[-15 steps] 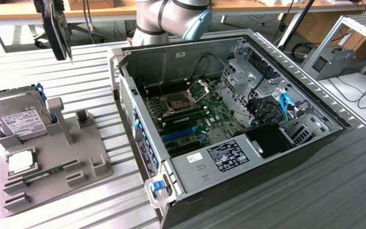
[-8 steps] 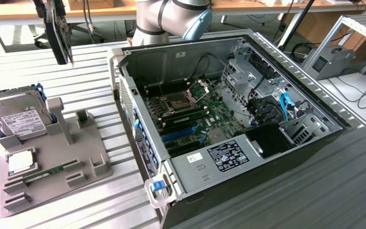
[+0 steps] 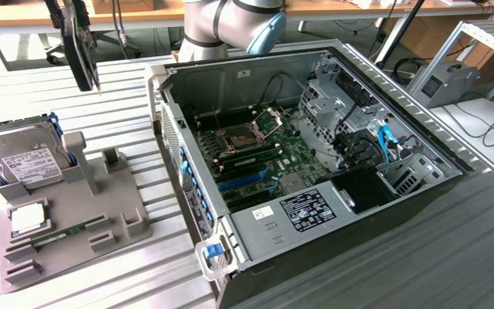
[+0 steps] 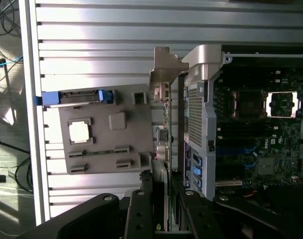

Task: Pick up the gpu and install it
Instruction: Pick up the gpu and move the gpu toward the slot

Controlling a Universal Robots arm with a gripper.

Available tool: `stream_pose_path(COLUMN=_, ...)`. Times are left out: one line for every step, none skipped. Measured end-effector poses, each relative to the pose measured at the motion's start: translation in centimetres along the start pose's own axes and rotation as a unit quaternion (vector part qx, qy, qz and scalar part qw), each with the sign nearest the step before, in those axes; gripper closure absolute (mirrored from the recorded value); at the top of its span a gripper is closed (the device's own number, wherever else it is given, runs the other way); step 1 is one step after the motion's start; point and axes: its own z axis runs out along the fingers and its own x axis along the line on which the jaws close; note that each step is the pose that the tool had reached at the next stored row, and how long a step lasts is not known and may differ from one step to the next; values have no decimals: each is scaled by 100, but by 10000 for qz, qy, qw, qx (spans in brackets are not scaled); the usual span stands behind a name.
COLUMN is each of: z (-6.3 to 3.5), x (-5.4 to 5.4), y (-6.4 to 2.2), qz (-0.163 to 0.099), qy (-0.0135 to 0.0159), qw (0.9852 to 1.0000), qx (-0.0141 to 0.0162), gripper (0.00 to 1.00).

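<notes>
The gpu (image 3: 82,45), a slim black card, hangs in the air above the slatted table at the exterior view's upper left, well above and left of the open computer case (image 3: 168,122). In the wrist view the gpu (image 4: 167,114) is edge-on, with its silver bracket (image 4: 166,69) at the far end. My gripper (image 4: 166,211) is shut on the card's near end, one black finger (image 4: 141,214) on each side. The card hangs between the grey parts holder (image 4: 104,154) and the case wall (image 4: 199,114). Blue expansion slots (image 3: 242,180) lie on the motherboard (image 3: 269,151) inside the case.
The grey parts holder (image 3: 110,206) at the exterior view's left carries a silver hard drive (image 3: 28,161), a square chip (image 3: 28,219) and a green memory stick (image 3: 62,233). The arm's base (image 3: 229,26) stands behind the case. Cables and a drive cage (image 3: 350,109) fill the case's right side.
</notes>
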Motion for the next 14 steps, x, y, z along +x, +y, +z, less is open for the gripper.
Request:
stream_pose_path(z=5, x=0, y=0, qz=0, qy=0, qw=10000, qx=0, gripper=74)
stream_pose_path(z=11, x=1, y=0, qz=0, qy=0, qw=10000, qx=0, gripper=74)
stream_pose_path(z=17, x=1, y=0, qz=0, qy=0, qw=10000, qx=0, gripper=74)
stream_pose_path(z=22, x=2, y=0, qz=0, qy=0, qw=10000, qx=0, gripper=74)
stream_pose_path(z=27, x=2, y=1, qz=0, qy=0, qw=10000, qx=0, gripper=74)
stream_pose_path(z=31, x=2, y=1, qz=0, qy=0, qw=10000, qx=0, gripper=74)
stream_pose_path(z=37, x=3, y=1, qz=0, qy=0, qw=10000, qx=0, gripper=74)
stream_pose_path(z=41, x=3, y=1, qz=0, qy=0, qw=10000, qx=0, gripper=74)
stream_pose_path(z=46, x=3, y=1, qz=0, qy=0, qw=10000, qx=0, gripper=74)
stream_pose_path(z=50, x=4, y=1, qz=0, qy=0, qw=10000, qx=0, gripper=74)
stream_pose_path(z=53, x=4, y=1, qz=0, qy=0, qw=10000, qx=0, gripper=74)
stream_pose_path(z=56, x=4, y=2, qz=0, qy=0, qw=10000, qx=0, gripper=74)
stream_pose_path(z=59, x=5, y=2, qz=0, qy=0, qw=10000, qx=0, gripper=74)
stream_pose_path(z=63, x=5, y=2, qz=0, qy=0, qw=10000, qx=0, gripper=74)
